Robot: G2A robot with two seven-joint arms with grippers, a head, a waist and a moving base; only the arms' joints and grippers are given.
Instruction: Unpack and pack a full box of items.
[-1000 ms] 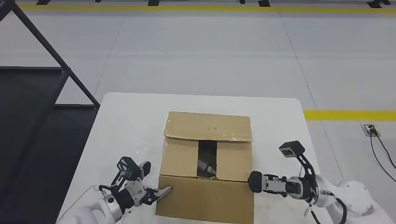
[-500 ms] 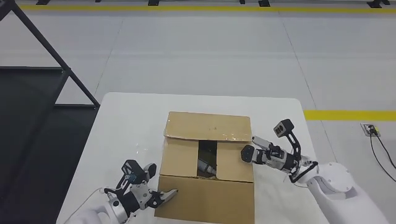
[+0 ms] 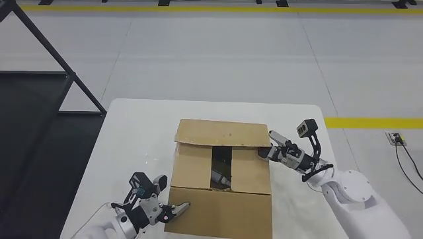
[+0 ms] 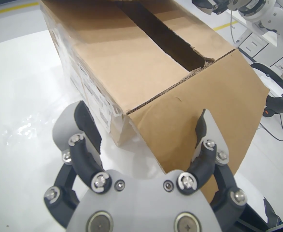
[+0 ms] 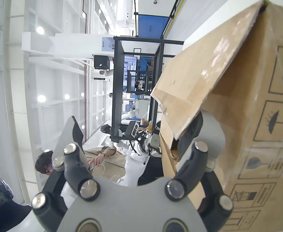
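A brown cardboard box (image 3: 192, 170) stands in the middle of the white table (image 3: 139, 140). Its inner flaps leave a dark slot (image 3: 221, 166) with something shiny inside. The far flap (image 3: 221, 132) is slightly raised. My right gripper (image 3: 271, 148) is open at the box's far right corner. In the right wrist view (image 5: 134, 134) one fingertip (image 5: 192, 134) is tucked under that flap's corner (image 5: 180, 112). My left gripper (image 3: 175, 208) is open at the near left corner. In the left wrist view (image 4: 144, 126) it straddles the edge of the near flap (image 4: 199, 112), which hangs down the front.
A black metal frame (image 3: 39, 47) stands on the floor beyond the table's left side. Bare table (image 3: 132, 166) lies left of the box, and a narrower strip (image 3: 297, 127) to its right. The near table edge is close to both arms.
My right gripper has moved from the box's near right side to its far right corner and slipped under the far flap, which has lifted a little. The left gripper has barely shifted.
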